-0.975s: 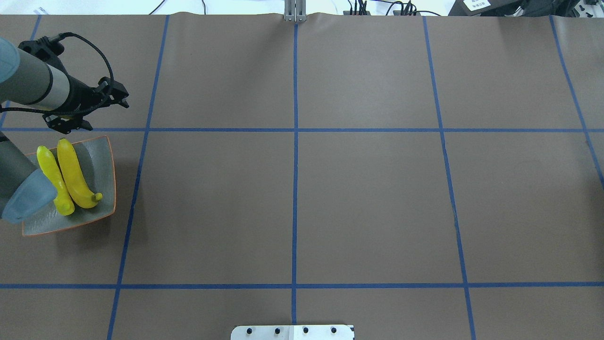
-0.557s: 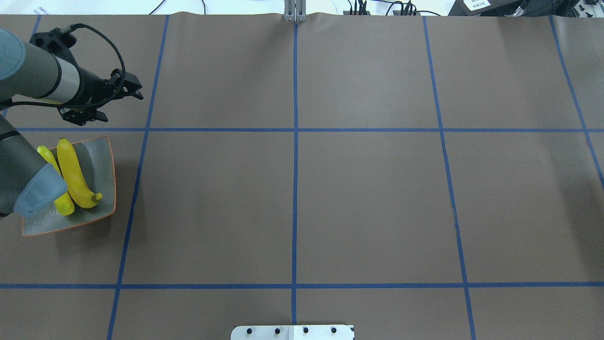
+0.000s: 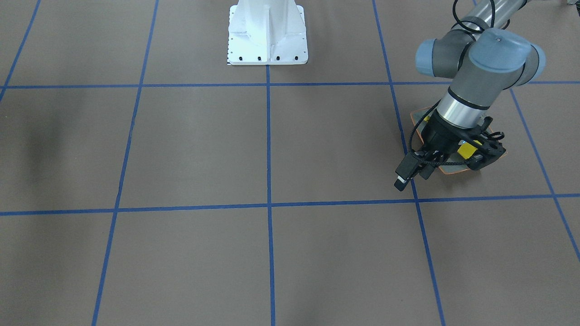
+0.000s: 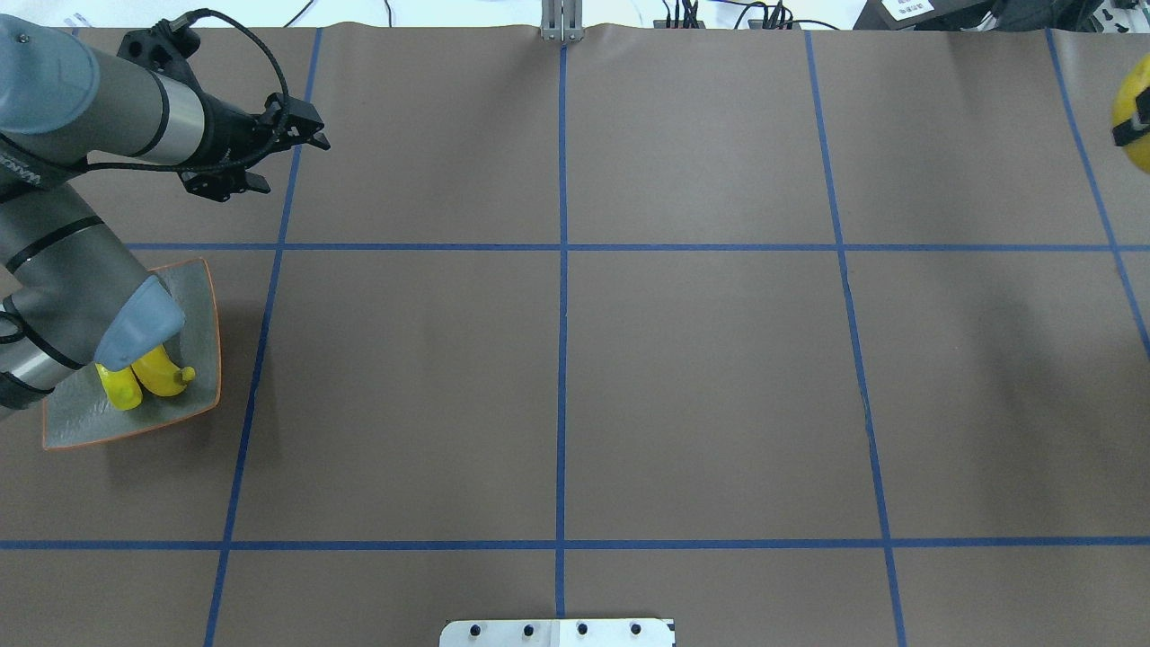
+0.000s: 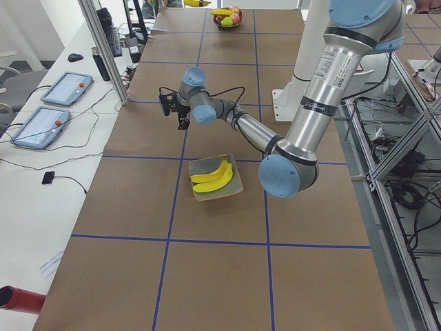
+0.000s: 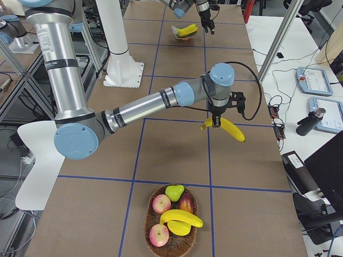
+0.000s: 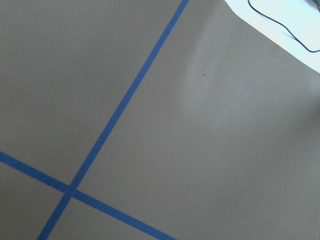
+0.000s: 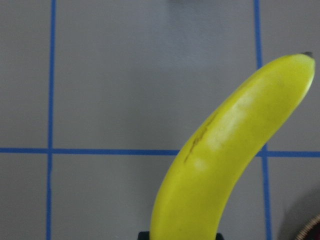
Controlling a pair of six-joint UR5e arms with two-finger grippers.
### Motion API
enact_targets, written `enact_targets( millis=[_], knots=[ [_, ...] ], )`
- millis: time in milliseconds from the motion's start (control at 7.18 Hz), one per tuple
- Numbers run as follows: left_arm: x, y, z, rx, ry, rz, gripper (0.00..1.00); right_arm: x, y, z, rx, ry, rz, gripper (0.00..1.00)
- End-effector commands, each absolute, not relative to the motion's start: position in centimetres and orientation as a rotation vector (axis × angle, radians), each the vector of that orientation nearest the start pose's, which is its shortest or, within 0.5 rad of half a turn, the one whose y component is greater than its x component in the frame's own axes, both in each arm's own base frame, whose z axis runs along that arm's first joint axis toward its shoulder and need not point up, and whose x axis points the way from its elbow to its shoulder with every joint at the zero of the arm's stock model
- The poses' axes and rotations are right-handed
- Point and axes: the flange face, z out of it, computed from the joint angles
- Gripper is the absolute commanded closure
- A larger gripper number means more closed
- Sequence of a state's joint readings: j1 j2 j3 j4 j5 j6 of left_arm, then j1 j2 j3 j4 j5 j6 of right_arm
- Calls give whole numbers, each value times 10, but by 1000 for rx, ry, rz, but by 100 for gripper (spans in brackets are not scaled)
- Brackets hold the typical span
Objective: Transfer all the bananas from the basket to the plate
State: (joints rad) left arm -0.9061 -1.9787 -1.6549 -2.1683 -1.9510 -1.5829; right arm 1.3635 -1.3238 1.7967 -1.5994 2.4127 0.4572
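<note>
Robotics lab: teach pendants lie on a white bench beside the blue-gridded table, aluminium posts between.

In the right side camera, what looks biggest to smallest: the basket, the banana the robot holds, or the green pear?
1. basket
2. held banana, though it hangs farther from the camera
3. green pear, clearly smallest

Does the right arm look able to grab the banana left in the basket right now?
Probably not yet: the right pincer is shut on another banana. The basket banana itself lies on top, uncovered.
</note>
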Motion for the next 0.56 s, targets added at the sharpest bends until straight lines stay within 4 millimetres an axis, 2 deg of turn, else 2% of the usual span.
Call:
enact_targets(
  millis=[0,139,278,418],
  knots=[
    [337,-581,306,183,1257,-611,0,-171,-579,316,144,-987,-34,100],
    [339,-584,291,194,1280,-600,0,-218,-566,287,154,-1012,-129,100],
    [340,-585,280,195,1294,-591,0,-251,-553,261,171,-1043,-197,100],
    [340,-577,277,161,1337,-536,0,-286,-535,243,184,-1078,-242,100]
  ],
)
